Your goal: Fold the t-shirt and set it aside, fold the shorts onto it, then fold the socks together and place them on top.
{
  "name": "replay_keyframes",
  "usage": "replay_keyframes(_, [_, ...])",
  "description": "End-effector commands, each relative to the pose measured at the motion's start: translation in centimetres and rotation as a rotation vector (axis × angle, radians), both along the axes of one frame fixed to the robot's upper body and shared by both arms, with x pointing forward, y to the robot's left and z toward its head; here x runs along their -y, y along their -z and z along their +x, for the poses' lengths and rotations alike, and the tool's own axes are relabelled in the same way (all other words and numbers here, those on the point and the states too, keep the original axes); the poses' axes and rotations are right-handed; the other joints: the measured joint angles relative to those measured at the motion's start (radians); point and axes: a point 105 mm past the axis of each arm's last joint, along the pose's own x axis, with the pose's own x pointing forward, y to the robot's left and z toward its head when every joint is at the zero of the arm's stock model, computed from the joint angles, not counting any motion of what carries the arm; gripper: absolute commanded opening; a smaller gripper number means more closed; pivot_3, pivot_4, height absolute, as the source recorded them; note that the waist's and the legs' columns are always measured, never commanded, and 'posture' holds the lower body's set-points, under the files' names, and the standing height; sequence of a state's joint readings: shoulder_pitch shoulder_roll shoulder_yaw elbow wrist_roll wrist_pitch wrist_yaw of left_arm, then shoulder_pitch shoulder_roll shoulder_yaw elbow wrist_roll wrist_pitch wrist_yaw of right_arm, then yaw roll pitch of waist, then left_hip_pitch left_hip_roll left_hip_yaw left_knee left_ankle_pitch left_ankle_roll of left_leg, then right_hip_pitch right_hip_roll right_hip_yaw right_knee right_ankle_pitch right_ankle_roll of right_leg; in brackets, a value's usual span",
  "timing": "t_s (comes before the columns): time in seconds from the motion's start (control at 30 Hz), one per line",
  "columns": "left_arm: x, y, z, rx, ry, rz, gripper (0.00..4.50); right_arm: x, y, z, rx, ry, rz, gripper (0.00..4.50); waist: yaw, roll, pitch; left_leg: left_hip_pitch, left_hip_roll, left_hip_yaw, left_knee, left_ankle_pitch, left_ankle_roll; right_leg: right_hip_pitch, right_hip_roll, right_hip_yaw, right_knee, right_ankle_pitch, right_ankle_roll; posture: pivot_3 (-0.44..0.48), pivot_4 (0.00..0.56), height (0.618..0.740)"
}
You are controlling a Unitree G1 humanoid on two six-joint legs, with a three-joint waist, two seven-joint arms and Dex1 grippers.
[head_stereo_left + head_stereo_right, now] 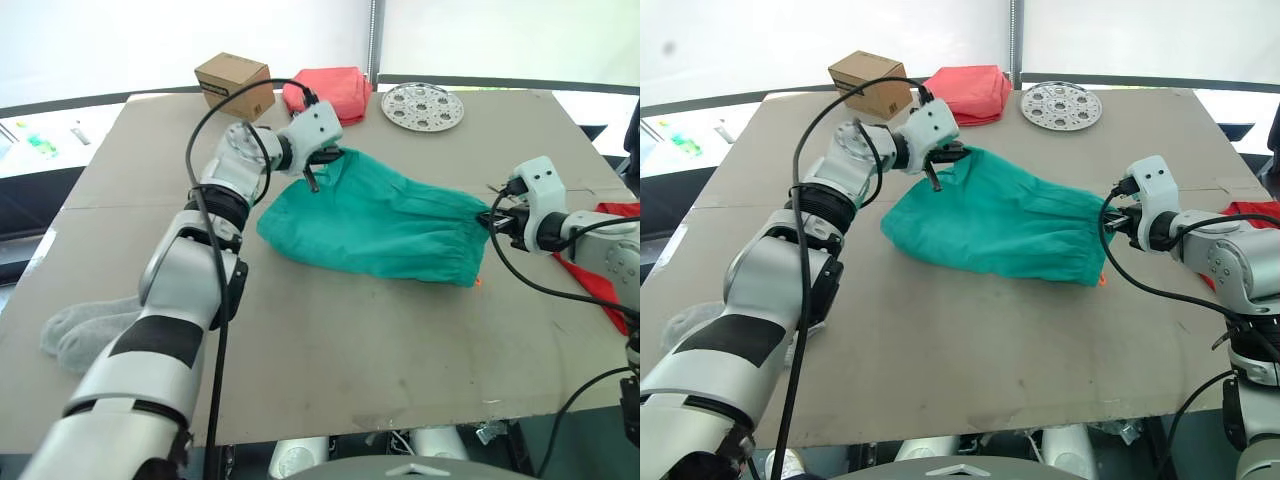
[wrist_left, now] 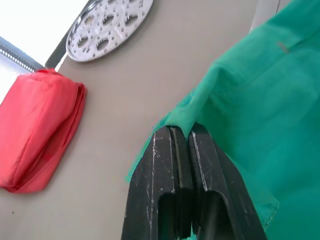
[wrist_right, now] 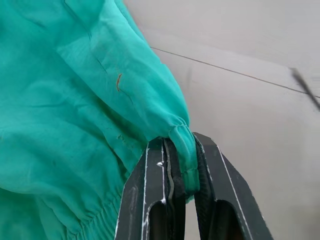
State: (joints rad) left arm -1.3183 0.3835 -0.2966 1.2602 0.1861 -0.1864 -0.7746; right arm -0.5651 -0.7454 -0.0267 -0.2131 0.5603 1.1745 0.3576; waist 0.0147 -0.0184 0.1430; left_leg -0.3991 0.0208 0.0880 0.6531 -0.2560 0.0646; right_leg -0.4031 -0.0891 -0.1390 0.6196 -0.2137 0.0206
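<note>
**A:** Where are the shorts?

**B:** The teal-green shorts (image 1: pixel 375 222) lie spread across the middle of the table (image 1: pixel 330 350), stretched between both hands. The left hand (image 1: pixel 312 172) pinches a fold at the end nearer the table's far edge, its two black fingers (image 2: pixel 172 165) closed tight on the cloth. The right hand (image 1: pixel 492 222) grips the gathered waistband toward the table's right edge, with the hem clamped between its fingers (image 3: pixel 155 175). A bit of orange cord (image 1: pixel 478 282) shows at that end.

**A:** And the other clothes?

**B:** The light grey socks (image 1: pixel 85 325) lie together near the table's left edge, well apart from the shorts. A bright red cloth, the t-shirt (image 1: pixel 605 270), lies at the right edge, just behind the right arm.

**A:** Anything else there?

**B:** Along the far edge, a small cardboard box (image 1: pixel 234 85), a folded salmon-pink cloth bundle (image 1: pixel 328 93) beside it, and a round perforated metal plate (image 1: pixel 423 106).
</note>
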Motion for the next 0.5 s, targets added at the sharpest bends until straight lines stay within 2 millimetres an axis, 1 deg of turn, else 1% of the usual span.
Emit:
replay_keyframes(0.03, [-0.7,-0.2,0.6,0.03,-0.08,-0.022,1.03,-0.2,-1.0,0.4,0.074,-0.012,-0.028,0.0,-0.005,-0.001,0.0,0.0,0.0,0.0,0.0,0.0,0.0,-0.001,0.0,0.0,0.001,0.0,0.0,0.0,0.15,0.736])
replay_keyframes(0.07, [-1.0,-0.1,0.6,0.032,-0.087,-0.027,1.57,-0.2,-1.0,0.3,0.081,-0.014,-0.047,0.85,-0.006,-0.001,0.0,0.0,0.0,0.001,0.0,0.0,0.0,-0.001,0.0,0.001,0.004,0.0,0.0,0.0,0.15,0.736])
replay_keyframes(0.1, [-1.5,-0.1,0.6,0.019,-0.092,-0.058,1.98,-0.1,-1.1,0.1,0.092,-0.012,-0.071,1.14,-0.007,-0.001,0.0,0.0,0.0,0.001,0.0,0.0,0.0,-0.001,0.0,0.001,0.005,0.0,0.0,0.0,0.15,0.736])
replay_keyframes(0.13, [-2.1,-0.3,0.5,0.011,-0.1,-0.088,2.47,0.0,-1.4,-0.2,0.109,-0.009,-0.081,1.65,-0.008,-0.001,0.0,0.0,0.0,0.001,0.0,0.0,0.0,-0.001,0.0,0.001,0.005,0.0,0.0,0.0,0.15,0.736])
replay_keyframes(0.17, [-2.9,-0.8,0.4,0.003,-0.108,-0.135,2.87,0.1,-1.7,-0.6,0.125,-0.007,-0.084,2.05,-0.008,-0.001,0.0,0.0,0.0,0.001,0.0,0.0,0.0,-0.001,0.0,0.001,0.005,0.0,0.0,0.0,0.15,0.736])
replay_keyframes(0.23, [-4.2,-1.8,0.2,-0.026,-0.128,-0.268,3.84,0.7,-2.1,-1.6,0.145,0.0,-0.108,3.05,-0.008,-0.001,0.0,0.0,0.001,0.001,0.0,0.0,0.0,-0.001,0.0,0.001,0.005,0.0,0.0,0.0,0.15,0.736])
replay_keyframes(0.27, [-4.9,-2.5,0.2,-0.035,-0.143,-0.338,4.24,1.0,-2.3,-2.2,0.165,-0.002,-0.125,3.46,-0.008,-0.001,0.0,0.0,0.001,0.001,0.0,0.0,0.0,-0.001,0.0,0.001,0.005,0.0,0.0,0.0,0.15,0.736])
replay_keyframes(0.3, [-6.0,-3.7,-0.1,-0.056,-0.156,-0.472,4.48,0.9,-2.8,-2.9,0.202,-0.003,-0.094,3.87,-0.005,-0.001,0.0,0.0,0.001,0.0,0.0,0.0,0.0,-0.001,0.0,0.001,0.005,0.0,0.0,0.0,0.15,0.736])
replay_keyframes(0.33, [-7.6,-4.8,-0.8,-0.089,-0.162,-0.621,4.5,0.2,-3.7,-4.0,0.291,-0.063,-0.078,4.29,-0.004,-0.001,0.001,0.0,0.001,0.0,0.0,0.0,0.0,-0.001,0.0,0.001,0.005,0.0,0.0,0.0,0.15,0.736])
replay_keyframes(0.37, [-8.7,-5.3,-1.8,-0.135,-0.142,-0.734,4.5,-0.6,-4.3,-5.0,0.358,-0.118,-0.044,4.29,-0.001,-0.001,0.0,0.0,0.001,0.0,0.001,0.0,0.0,-0.001,-0.001,0.001,0.004,0.0,0.0,0.0,0.15,0.736])
replay_keyframes(0.4, [-9.5,-5.4,-3.1,-0.183,-0.127,-0.819,4.5,-1.5,-4.9,-5.8,0.416,-0.169,-0.005,4.29,-0.003,-0.001,0.0,0.0,0.0,-0.001,0.001,0.0,0.0,-0.001,-0.002,0.003,0.003,-0.001,0.002,0.0,0.15,0.736])
replay_keyframes(0.43, [-10.0,-5.0,-4.4,-0.232,-0.118,-0.883,4.5,-2.4,-5.2,-6.5,0.468,-0.219,0.02,4.29,-0.01,-0.002,-0.001,0.001,0.0,-0.001,0.001,0.0,0.0,0.0,-0.003,0.003,0.004,-0.002,0.004,0.0,0.15,0.736])
replay_keyframes(0.5, [-10.2,-4.0,-6.9,-0.325,-0.13,-0.978,4.5,-3.6,-5.2,-7.2,0.513,-0.278,0.072,4.29,-0.027,-0.001,-0.001,0.003,0.001,-0.001,0.0,0.0,-0.001,0.0,-0.003,0.007,0.005,-0.002,0.004,0.0,0.15,0.736])
